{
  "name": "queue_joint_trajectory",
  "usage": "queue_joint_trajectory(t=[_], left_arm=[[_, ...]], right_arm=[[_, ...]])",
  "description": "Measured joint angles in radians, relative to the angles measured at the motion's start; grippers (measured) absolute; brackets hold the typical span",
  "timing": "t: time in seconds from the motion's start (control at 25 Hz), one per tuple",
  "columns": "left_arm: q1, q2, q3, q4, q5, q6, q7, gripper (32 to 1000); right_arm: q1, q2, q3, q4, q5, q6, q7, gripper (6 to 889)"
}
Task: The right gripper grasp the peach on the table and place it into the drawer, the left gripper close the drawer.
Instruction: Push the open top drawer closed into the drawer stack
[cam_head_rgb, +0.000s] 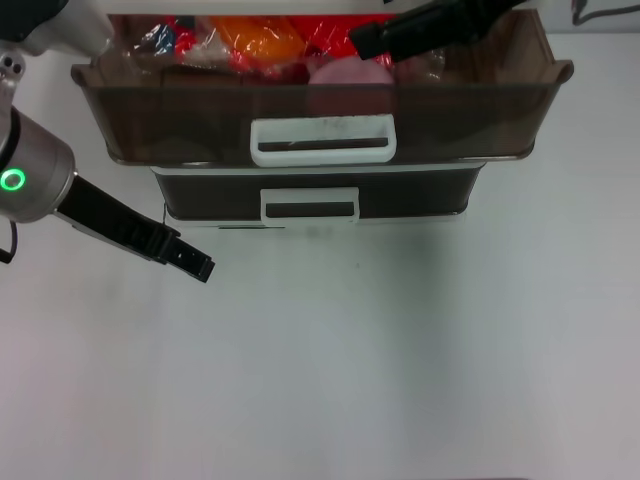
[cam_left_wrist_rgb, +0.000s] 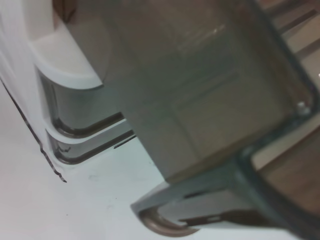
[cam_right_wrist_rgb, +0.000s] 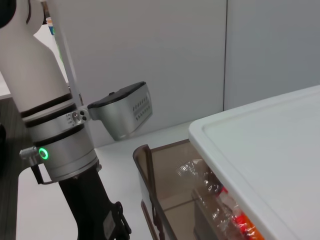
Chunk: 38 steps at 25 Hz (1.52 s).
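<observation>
The table (cam_head_rgb: 400, 360) fills the lower half of the head view as a plain white surface. Above it, at left centre, the left gripper (cam_head_rgb: 203, 268) hangs on its silver arm with the green ring light, its black tip pointing toward the lower right and hovering just off the table, below and to the left of the drawer unit's front; whether its tip is parted or closed cannot be told, and nothing is seen in it. In the upper half stands the drawer (cam_head_rgb: 180, 115), smoky brown and pulled out, its white loop handle (cam_head_rgb: 323, 141) at centre. Under it a lower drawer (cam_head_rgb: 420, 192) sits pushed in, with a like handle. Inside the open drawer the peach (cam_head_rgb: 345, 73) lies near the upper centre, pale pink, beside orange and red wrapped items (cam_head_rgb: 262, 42). The right gripper (cam_head_rgb: 365, 40) reaches in from the upper right, its black tip over the drawer, just above and right of the peach; its opening cannot be told, nor whether it touches the fruit. The left wrist view shows the drawer's translucent wall close by.
</observation>
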Motion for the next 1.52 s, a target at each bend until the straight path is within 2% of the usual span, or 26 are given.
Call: queue_joint_trajectory(t=[0.16,0.4,0.64,0.76,0.88,0.96,1.04,1.12,1.24,1.36,1.52], left_arm=[[0.002,0.0,0.0,0.0,0.0,0.001,0.001,816],[0.003,0.0,0.0,0.0,0.0,0.001,0.002,816],[0.004,0.0,0.0,0.0,0.0,-0.001,0.002,816],[0.004,0.0001,0.0,0.0,0.0,-0.001,0.002,816],[0.004,0.0,0.0,0.0,0.0,0.0,0.002,816],[0.004,0.0001,0.0,0.0,0.0,0.0,0.002,816],[0.005,0.0001,0.0,0.0,0.0,0.001,0.002,816],[0.005,0.0001,0.0,0.0,0.0,0.002,0.002,816],[0.004,-0.0007,0.0,-0.001,0.0,0.005,0.002,815],[0.009,-0.0013,0.0,-0.001,0.0,0.006,0.002,815],[0.019,-0.0015,0.0,-0.002,-0.01,0.009,0.003,815]], right_arm=[[-0.001,0.0,0.001,-0.003,0.002,0.0,0.001,675],[-0.004,0.0,0.003,-0.005,0.007,0.0,0.002,780],[-0.012,0.0,0.006,-0.029,0.007,0.003,0.021,774],[-0.031,-0.001,0.039,-0.089,0.004,0.024,0.051,774],[-0.077,-0.01,0.12,-0.195,-0.002,0.066,0.095,774],[-0.118,-0.023,0.154,-0.258,-0.022,0.087,0.13,774],[-0.174,-0.047,0.167,-0.318,-0.044,0.1,0.168,774],[-0.238,-0.081,0.166,-0.352,-0.06,0.109,0.205,774],[-0.313,-0.121,0.16,-0.337,-0.097,0.113,0.239,775],[-0.362,-0.127,0.163,-0.299,-0.177,0.113,0.231,775],[-0.382,-0.114,0.161,-0.212,-0.287,0.1,0.167,775]])
